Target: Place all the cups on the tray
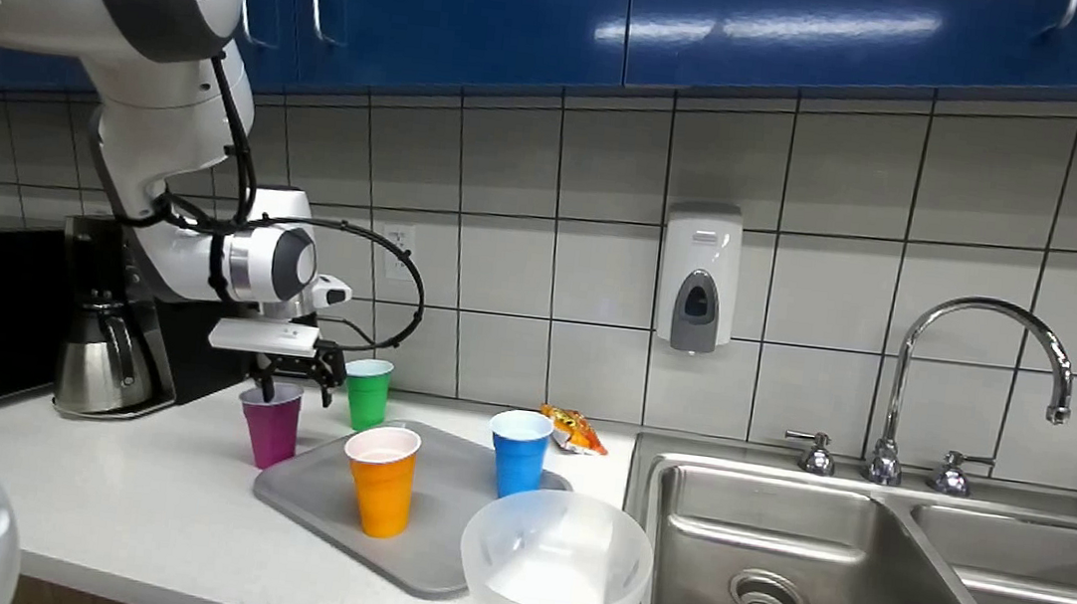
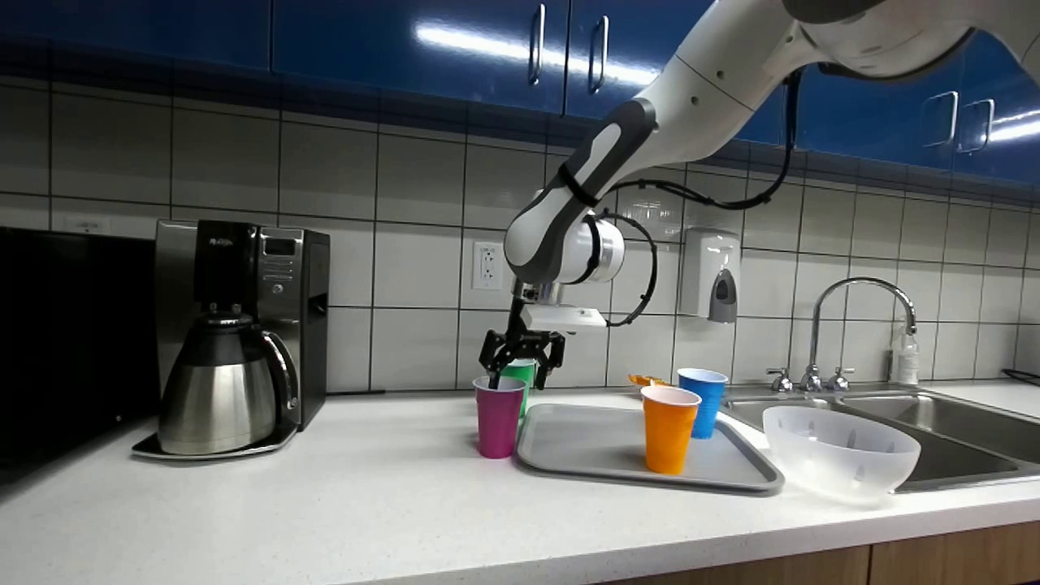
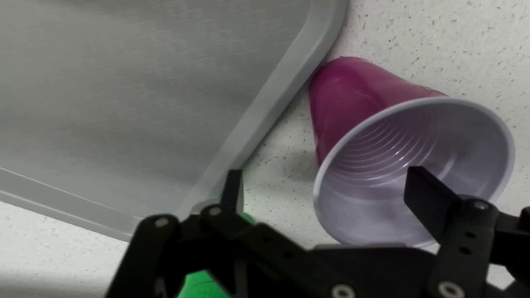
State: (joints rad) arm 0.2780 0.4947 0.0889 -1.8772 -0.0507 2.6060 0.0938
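The purple cup (image 1: 270,429) stands upright on the counter beside the end of the grey tray (image 2: 569,455), off it. The green cup (image 1: 367,396) stands behind, near the tray's back corner, mostly hidden in the wrist view (image 3: 203,285). The orange cup (image 2: 668,435) and the blue cup (image 2: 704,406) stand upright on the tray. My gripper (image 1: 297,395) is open above the purple cup. In the wrist view, one finger of the gripper (image 3: 325,184) overlaps the mouth of the purple cup (image 3: 352,95), and the other is outside its rim, with the wall between them.
A translucent white bowl (image 1: 555,574) stands by the tray's near right corner, beside the steel sink (image 1: 775,527). An orange snack packet (image 1: 573,430) lies near the wall. A coffee maker (image 2: 236,366) stands at the left. Blue cabinets (image 2: 422,49) hang above.
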